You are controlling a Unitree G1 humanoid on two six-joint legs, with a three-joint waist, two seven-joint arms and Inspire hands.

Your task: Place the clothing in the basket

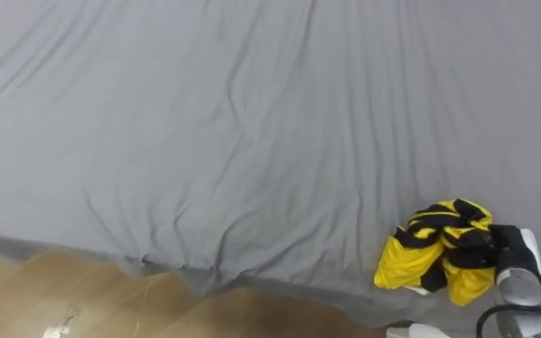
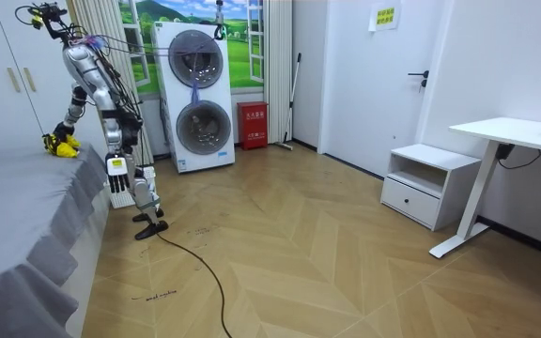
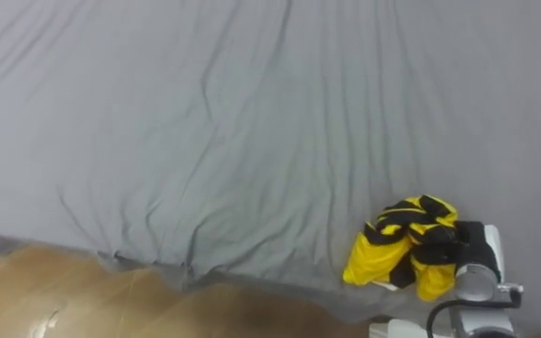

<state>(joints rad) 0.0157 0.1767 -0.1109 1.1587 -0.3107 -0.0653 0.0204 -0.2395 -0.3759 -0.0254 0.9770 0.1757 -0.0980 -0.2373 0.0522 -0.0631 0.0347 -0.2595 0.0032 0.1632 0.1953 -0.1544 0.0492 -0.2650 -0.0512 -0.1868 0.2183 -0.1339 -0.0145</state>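
Yellow-and-black garment (image 1: 435,255) lies bunched near the grey bed sheet's (image 1: 252,122) edge. My right hand (image 1: 512,253) touches it, but I can't tell its grip.

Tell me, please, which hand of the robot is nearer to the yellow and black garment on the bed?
Right. The right hand is against the right side of the yellow and black garment. The left hand hangs at the robot's side, off the bed.

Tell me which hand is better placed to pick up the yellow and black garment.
Right: the right hand lies against the yellow and black garment on the grey bed sheet, on the robot's right side.
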